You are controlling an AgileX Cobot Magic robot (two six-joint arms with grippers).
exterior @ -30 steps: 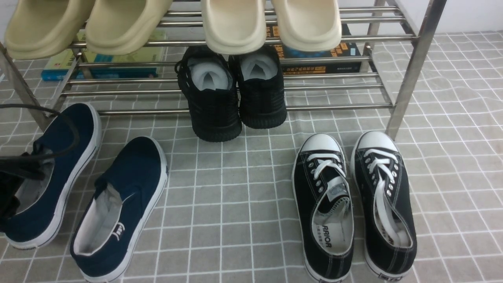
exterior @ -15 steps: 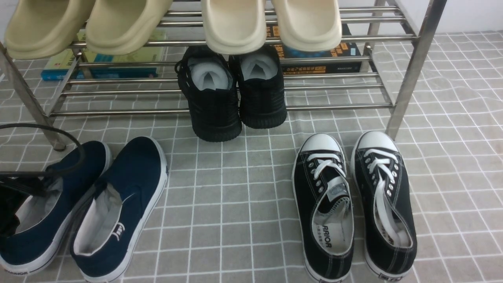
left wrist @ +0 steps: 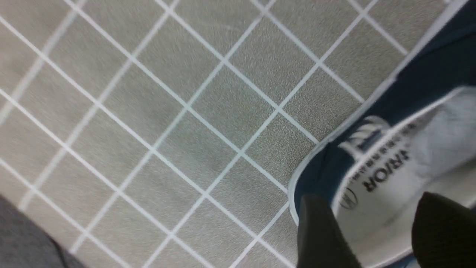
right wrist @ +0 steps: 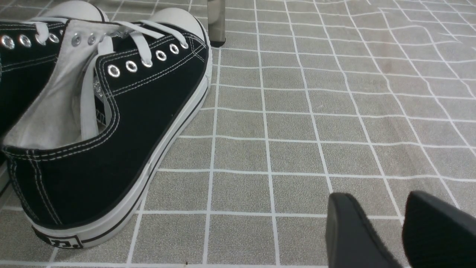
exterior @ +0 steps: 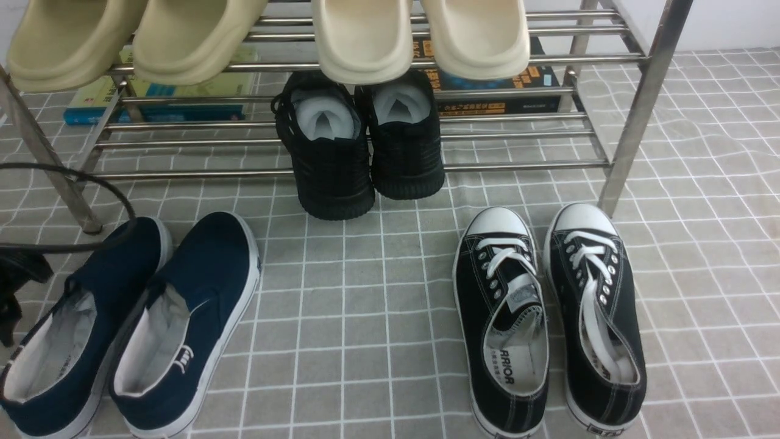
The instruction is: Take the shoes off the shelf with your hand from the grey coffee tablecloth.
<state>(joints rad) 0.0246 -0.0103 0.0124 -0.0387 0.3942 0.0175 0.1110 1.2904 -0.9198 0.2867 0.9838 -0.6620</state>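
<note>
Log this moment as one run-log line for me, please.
shoes: both on grey coffee tablecloth, off shelf | left gripper: jaws open over one shoe's heel | right gripper: jaws open, empty, near laced sneaker

Navy canvas shoes (exterior: 207, 268), glossy steel shelf (exterior: 518, 165), matt woven tablecloth (exterior: 365, 317)

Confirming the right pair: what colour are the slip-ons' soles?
White, under the navy shoes; the front view shows it best.

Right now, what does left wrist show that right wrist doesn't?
Only left wrist: the heel end of a navy slip-on, with its printed insole, at the open left gripper. Only right wrist: a black white-laced sneaker, a steel shelf leg, the right gripper. Both: the grey grid tablecloth.
</note>
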